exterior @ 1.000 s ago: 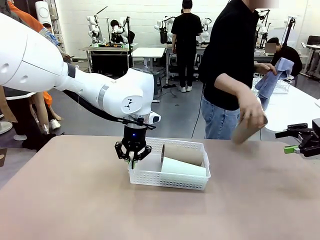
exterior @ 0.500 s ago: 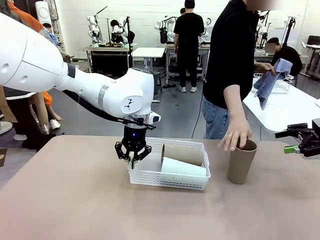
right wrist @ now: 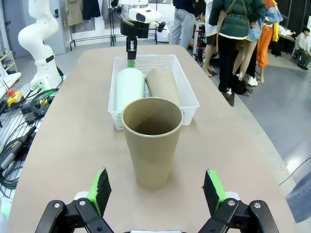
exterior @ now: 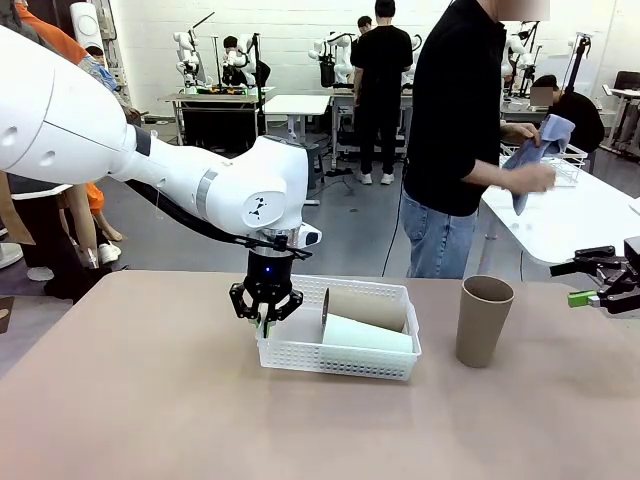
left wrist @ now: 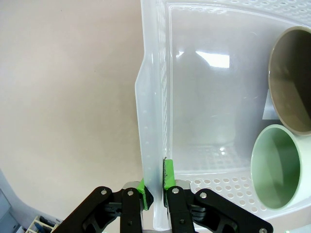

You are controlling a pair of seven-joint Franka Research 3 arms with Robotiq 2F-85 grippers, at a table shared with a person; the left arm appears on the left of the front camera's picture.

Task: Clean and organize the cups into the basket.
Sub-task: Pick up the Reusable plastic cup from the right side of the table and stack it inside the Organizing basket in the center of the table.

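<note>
Left wrist view: the rim of the basket (left wrist: 153,97) is clenched by the left gripper (left wrist: 155,182), while in the right wrist view a tan cup (right wrist: 151,141) is stood upright on open bench (right wrist: 73,145) before the released right gripper (right wrist: 158,190).

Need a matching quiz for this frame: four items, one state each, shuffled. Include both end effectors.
1. brown cup right of the basket
2. mint cup
3. left end effector
4. right end effector

A. open, holding nothing
B. lying on its side
C. shut on the basket wall
D. standing upright, mouth up

Pairs: 1-D, 2-B, 3-C, 4-A
</note>
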